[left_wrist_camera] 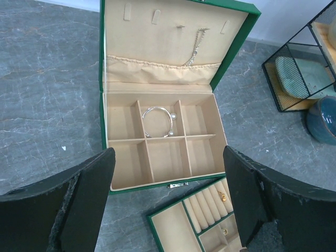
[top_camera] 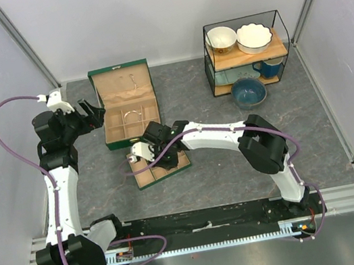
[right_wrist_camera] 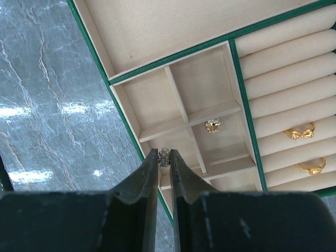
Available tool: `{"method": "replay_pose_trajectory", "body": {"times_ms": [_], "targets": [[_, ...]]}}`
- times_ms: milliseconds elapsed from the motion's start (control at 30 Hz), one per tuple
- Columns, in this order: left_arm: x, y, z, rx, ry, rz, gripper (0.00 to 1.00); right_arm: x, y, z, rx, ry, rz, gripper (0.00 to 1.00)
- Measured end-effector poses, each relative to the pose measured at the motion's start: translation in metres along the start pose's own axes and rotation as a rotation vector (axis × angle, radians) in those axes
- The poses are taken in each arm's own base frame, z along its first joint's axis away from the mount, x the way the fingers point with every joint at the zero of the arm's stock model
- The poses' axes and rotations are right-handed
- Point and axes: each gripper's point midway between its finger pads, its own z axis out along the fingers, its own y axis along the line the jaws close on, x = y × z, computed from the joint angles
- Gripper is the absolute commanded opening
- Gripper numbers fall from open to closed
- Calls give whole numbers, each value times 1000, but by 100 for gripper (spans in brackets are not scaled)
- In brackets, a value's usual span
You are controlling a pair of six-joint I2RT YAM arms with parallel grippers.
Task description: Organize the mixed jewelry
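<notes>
left pincer (left_wrist_camera: pixel 168 152) spread wide | right pincer (right_wrist_camera: pixel 163 151) pinching stud (right_wrist_camera: pixel 164 157)

Robot lab test cell: plain white walls (top_camera: pixel 142 15) and aluminium posts (top_camera: pixel 23 43) enclose a grey stone-look worktop (top_camera: pixel 225 172). Left arm (top_camera: pixel 63 194) and right arm (top_camera: pixel 225 132) are bolted to a rail (top_camera: pixel 216 235) nearer than the green box (top_camera: pixel 114 87); wire shelf (top_camera: pixel 273 54) of bowls right of it.

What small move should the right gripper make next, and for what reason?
Probably it should lower a little and open. The right gripper is shut on a tiny pale stud just above a small compartment of the green tray, next to the one holding a gold stud. Releasing there would likely sort it with its kind.
</notes>
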Motion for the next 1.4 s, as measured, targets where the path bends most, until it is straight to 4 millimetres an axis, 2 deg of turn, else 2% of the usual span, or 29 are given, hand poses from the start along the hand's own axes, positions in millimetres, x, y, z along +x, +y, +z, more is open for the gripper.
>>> {"method": "replay_pose_trajectory", "body": {"times_ms": [433, 600, 1033, 1133, 1233, 1400], "targets": [[0, 0, 0, 2, 0, 0, 91, 6, 2, 5, -1, 8, 0, 25], [0, -1, 0, 5, 1, 0, 91, 9, 3, 6, -4, 15, 0, 30], [0, -1, 0, 8, 2, 0, 91, 11, -1, 6, 14, 24, -1, 31], [0, -1, 0, 8, 2, 0, 91, 12, -2, 6, 21, 29, 0, 36], [1, -3, 0, 17, 3, 0, 91, 11, -4, 2, 40, 30, 0, 38], [1, -6, 0, 35, 7, 0, 91, 1, -11, -19, 95, -1, 3, 41]]}}
